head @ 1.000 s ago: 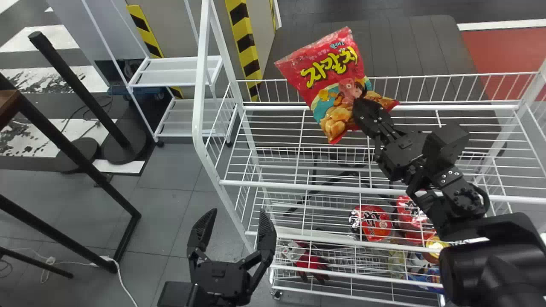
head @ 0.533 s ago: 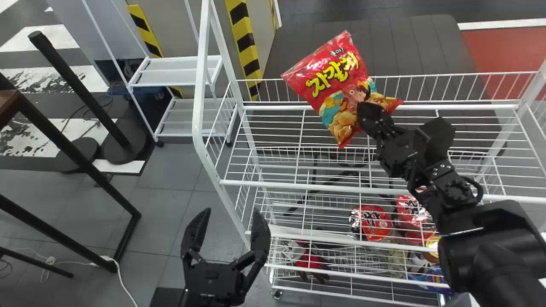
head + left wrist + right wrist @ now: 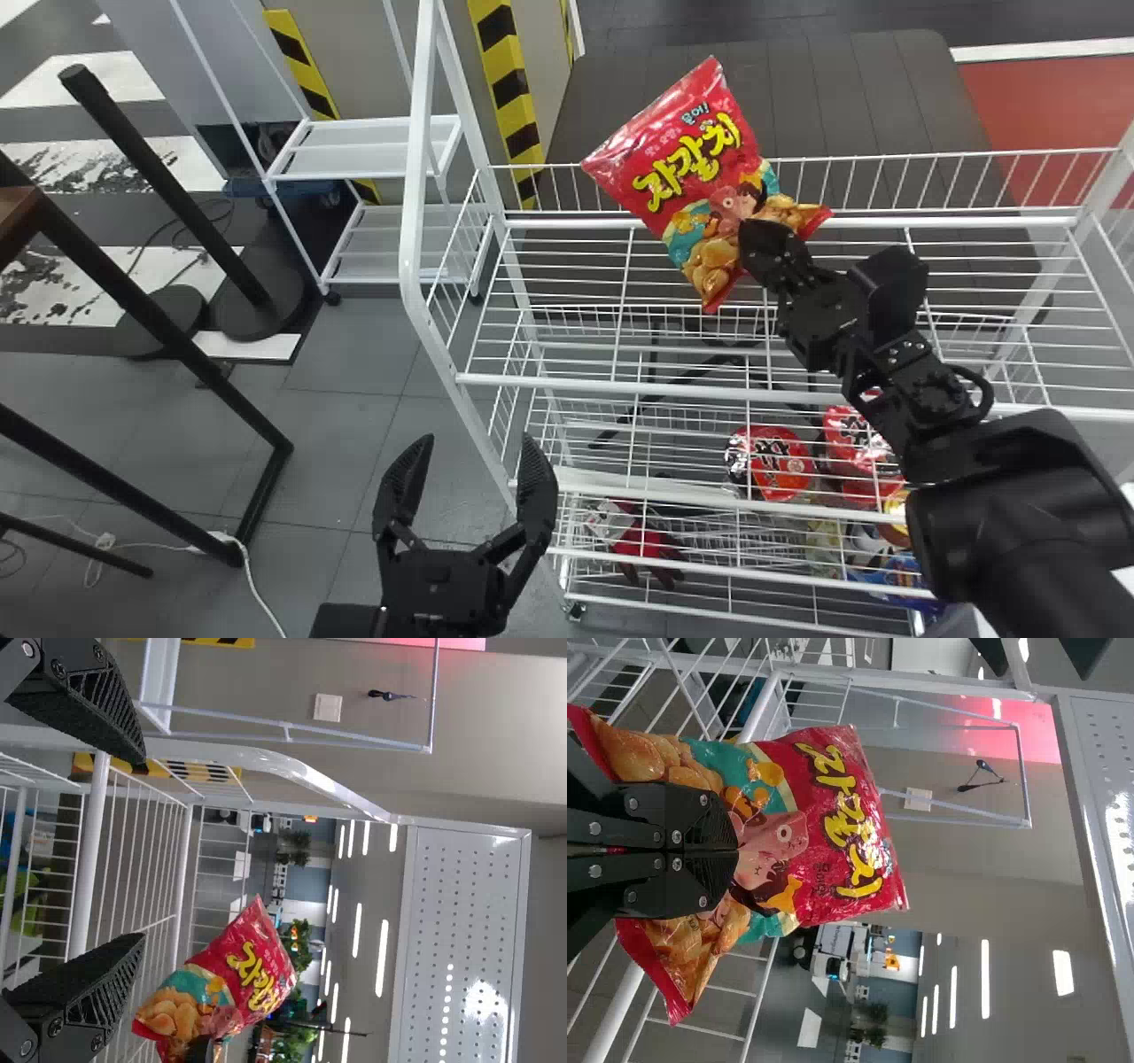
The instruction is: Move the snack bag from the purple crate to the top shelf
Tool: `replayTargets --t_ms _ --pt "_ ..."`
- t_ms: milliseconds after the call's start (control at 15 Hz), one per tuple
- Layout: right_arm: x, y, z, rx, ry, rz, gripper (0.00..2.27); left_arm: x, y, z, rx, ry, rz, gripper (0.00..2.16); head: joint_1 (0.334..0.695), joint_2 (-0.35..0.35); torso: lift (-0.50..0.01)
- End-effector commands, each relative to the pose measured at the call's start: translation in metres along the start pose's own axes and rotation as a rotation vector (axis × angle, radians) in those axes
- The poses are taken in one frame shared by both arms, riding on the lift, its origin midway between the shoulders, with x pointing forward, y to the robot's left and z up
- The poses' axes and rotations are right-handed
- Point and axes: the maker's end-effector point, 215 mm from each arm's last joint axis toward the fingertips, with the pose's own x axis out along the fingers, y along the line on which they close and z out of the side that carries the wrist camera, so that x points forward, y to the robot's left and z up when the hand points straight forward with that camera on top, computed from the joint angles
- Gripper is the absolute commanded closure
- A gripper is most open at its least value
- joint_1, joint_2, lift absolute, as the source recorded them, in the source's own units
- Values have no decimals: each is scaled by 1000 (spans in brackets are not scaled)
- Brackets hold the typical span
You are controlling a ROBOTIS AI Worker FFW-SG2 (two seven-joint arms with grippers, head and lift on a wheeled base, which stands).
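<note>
at the top shelf (image 3: 620, 387), the right jaws clamp the snack bag (image 3: 678, 182) low; the left jaws stand wide. lower until the shelf bears its weight, then release.

We see a puffy red plastic snack bag (image 3: 687, 168) tipped left, held above the white wire top shelf (image 3: 602, 386), nearer its left edge.
</note>
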Motion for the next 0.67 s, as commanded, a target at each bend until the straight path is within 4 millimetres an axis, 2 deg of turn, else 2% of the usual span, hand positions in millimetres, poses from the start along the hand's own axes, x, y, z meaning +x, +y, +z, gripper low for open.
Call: replayTargets --t_ms 0,200,400,533,600 --pt "0 2 -7 5 16 1 934 1 1 -2 1 2 2 103 695 205 0" --pt "4 -4 -11 11 31 -4 913 1 0 -1 1 -1 1 103 695 203 0" --pt "2 -4 -15 18 38 -9 360 2 0 -3 2 2 3 103 695 199 0" --pt "0 -4 -13 19 26 -16 100 3 1 -3 4 1 3 103 695 198 0" --pt "-1 -3 -13 19 23 -15 73 4 1 -3 3 1 4 103 695 197 0"
